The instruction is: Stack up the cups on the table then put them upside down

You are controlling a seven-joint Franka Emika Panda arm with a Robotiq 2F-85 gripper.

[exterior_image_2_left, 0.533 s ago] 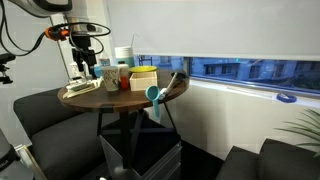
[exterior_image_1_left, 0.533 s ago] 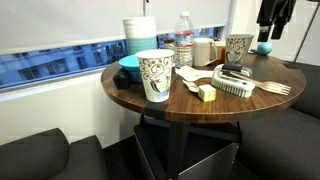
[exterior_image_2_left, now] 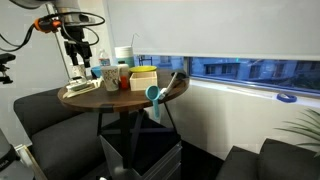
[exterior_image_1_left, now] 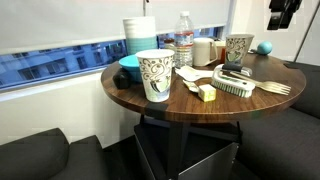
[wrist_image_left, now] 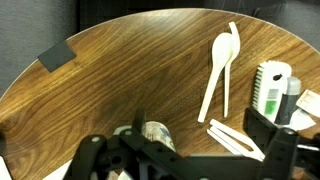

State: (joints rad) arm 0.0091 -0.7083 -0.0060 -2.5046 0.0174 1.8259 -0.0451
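Two white paper cups with a dark leaf pattern stand upright and apart on the round brown table [exterior_image_1_left: 185, 108]. One cup [exterior_image_1_left: 155, 76] is at the near edge. The other cup [exterior_image_1_left: 238, 49] is at the far side. My gripper [exterior_image_1_left: 279, 22] hangs high above the table's far right, clear of both cups. In the other exterior view it [exterior_image_2_left: 79, 58] is above the table's left side. In the wrist view the gripper [wrist_image_left: 198, 124] is open and empty, with one patterned cup [wrist_image_left: 158, 134] below it, partly hidden by the gripper body.
The table also holds pale stacked containers [exterior_image_1_left: 139, 33], a water bottle [exterior_image_1_left: 183, 42], a blue bowl [exterior_image_1_left: 131, 68], a scrub brush [exterior_image_1_left: 235, 82], a yellow block [exterior_image_1_left: 207, 93], wooden cutlery [wrist_image_left: 220, 68] and a blue ball [exterior_image_1_left: 264, 47]. Dark seats surround the table.
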